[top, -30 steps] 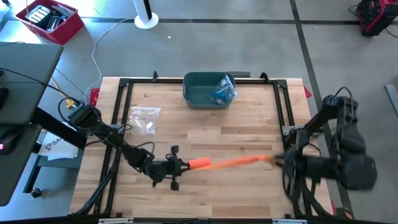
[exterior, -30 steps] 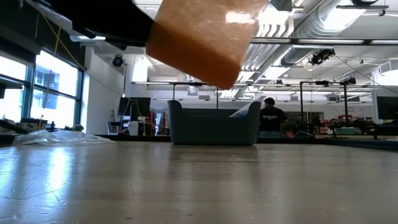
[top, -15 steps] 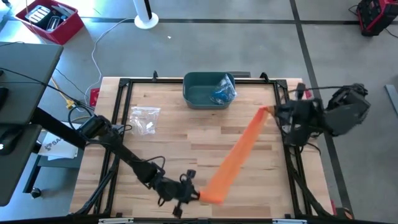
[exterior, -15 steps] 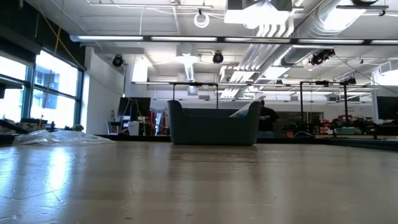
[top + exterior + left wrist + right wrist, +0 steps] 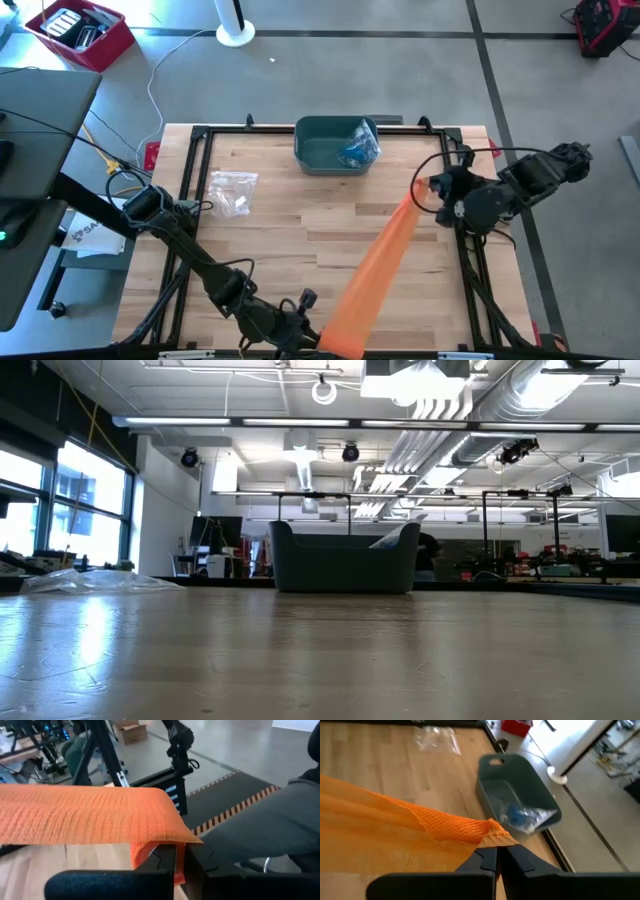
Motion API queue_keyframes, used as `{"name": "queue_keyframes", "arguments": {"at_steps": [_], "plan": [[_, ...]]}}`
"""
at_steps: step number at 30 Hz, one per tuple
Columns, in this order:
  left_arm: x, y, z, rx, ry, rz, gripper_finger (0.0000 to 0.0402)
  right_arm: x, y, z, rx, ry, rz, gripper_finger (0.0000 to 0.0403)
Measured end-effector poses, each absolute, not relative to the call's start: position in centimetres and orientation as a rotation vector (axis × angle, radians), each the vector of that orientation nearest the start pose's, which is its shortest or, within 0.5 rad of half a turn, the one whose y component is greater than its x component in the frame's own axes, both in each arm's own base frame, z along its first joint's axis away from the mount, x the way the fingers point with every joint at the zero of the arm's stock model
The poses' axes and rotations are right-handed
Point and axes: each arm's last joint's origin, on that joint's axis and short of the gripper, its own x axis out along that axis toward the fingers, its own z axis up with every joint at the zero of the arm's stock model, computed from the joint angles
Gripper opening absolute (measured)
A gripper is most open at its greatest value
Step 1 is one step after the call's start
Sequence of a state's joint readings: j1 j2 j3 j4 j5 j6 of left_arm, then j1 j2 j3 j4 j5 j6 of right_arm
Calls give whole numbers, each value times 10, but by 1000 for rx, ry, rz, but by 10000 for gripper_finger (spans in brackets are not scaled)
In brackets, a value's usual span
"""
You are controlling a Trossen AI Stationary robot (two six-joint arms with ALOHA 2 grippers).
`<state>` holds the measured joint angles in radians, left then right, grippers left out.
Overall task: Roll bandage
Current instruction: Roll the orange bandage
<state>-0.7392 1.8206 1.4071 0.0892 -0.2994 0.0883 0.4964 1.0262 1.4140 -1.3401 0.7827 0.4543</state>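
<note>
Left hand (image 5: 318, 338) moved nearer the tabletop's (image 5: 280, 230) front edge, both hands still clenched on stretched orange bandage (image 5: 370, 275), right hand (image 5: 428, 188) moved lower and toward the back.

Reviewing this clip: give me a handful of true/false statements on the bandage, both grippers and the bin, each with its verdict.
1. The orange bandage is stretched between both grippers. True.
2. The right gripper is open and empty. False: it is shut on one bandage end.
3. The left gripper pinches the bandage near the table's front edge. True.
4. The teal bin is empty. False: a clear packet with blue contents lies in it.
5. The clear plastic bag lies inside the bin. False: it lies on the wooden table, left of the bin.
</note>
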Motion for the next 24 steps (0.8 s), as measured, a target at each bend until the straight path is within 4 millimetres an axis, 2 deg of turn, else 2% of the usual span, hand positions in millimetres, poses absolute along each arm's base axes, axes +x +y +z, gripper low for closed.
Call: {"name": "queue_keyframes", "arguments": {"at_steps": [4, 8, 11, 16, 20, 24], "plan": [[316, -285, 291, 266, 204, -464, 5, 128, 38, 382, -100, 686, -437, 0], [315, -290, 304, 304, 60, -473, 5, 132, 33, 350, -25, 682, -375, 0], [315, -292, 317, 351, -87, -492, 5, 143, 34, 318, 30, 671, -310, 0], [313, -291, 334, 446, -286, -472, 5, 168, 40, 254, 124, 622, -125, 0], [308, -287, 343, 520, -317, -409, 5, 176, 48, 200, 212, 564, 36, 0], [303, -281, 356, 535, -343, -377, 5, 175, 56, 163, 323, 475, 153, 0]]}}
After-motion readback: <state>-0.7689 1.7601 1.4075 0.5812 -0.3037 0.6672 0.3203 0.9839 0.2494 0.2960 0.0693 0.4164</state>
